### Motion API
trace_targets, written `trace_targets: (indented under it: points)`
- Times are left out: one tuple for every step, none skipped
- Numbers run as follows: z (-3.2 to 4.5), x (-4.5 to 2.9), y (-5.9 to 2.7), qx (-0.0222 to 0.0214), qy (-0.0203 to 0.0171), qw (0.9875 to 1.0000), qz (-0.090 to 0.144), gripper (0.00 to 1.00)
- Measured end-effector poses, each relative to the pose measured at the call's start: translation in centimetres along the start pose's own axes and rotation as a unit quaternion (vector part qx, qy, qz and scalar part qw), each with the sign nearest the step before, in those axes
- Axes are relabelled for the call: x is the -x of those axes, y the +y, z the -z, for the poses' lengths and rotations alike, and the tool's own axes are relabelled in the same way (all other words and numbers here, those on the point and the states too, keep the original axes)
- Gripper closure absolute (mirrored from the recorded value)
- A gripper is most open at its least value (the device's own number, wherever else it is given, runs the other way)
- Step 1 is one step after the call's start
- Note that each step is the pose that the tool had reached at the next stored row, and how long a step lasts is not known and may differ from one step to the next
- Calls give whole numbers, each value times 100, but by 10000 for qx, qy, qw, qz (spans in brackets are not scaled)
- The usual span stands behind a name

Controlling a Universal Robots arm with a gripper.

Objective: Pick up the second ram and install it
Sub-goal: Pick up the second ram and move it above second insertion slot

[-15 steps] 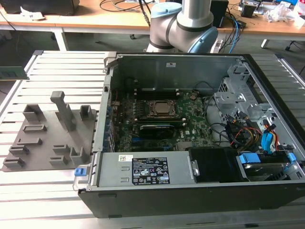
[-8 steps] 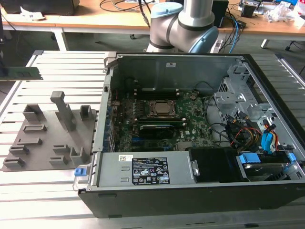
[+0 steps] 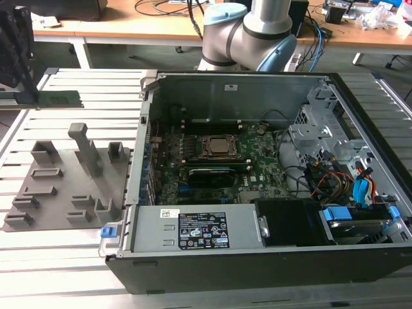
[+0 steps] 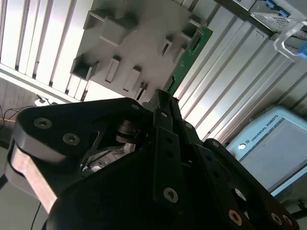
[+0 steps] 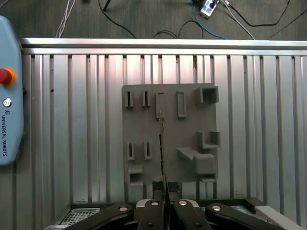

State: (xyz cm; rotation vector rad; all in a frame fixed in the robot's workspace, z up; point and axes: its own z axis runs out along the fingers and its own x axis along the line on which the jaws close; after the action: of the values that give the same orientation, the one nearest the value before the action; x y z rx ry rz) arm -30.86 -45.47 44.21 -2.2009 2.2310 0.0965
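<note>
My gripper hangs at the exterior view's far left, above the slatted table and clear of the case, shut on the second ram, a thin green stick held level. In the first wrist view the gripper pinches the ram edge-on above the grey holder tray. The second wrist view has the green ram sticking out past the fingers. Inside the open computer case, the long black memory slots lie just in front of the CPU socket.
The grey holder tray lies on the slatted table to the exterior view's left of the case. The arm's base stands behind the case. A power supply, drive cage and cables fill the case. A teach pendant lies beside the tray.
</note>
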Motion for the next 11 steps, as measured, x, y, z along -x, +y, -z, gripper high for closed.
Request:
trace_targets:
  points:
    - [2, 2, -65, 0, 0, 10000, -1, 86]
    - [3, 2, -90, 0, 0, 10000, -1, 86]
    - [4, 3, -116, 0, 0, 10000, -1, 86]
    - [6, 3, -158, 0, 0, 10000, 0, 86]
    - [8, 4, -201, 0, 0, 10000, -1, 86]
    - [9, 4, -240, 0, 0, 10000, 0, 86]
    - [11, 6, -294, 0, 0, 10000, -1, 86]
    - [13, 7, -345, 0, 0, 10000, -1, 86]
    - [14, 8, -372, 0, 0, 10000, -1, 86]
    - [17, 9, -442, 1, 0, 10000, 0, 86]
    - [19, 11, -487, 1, 0, 10000, 0, 86]
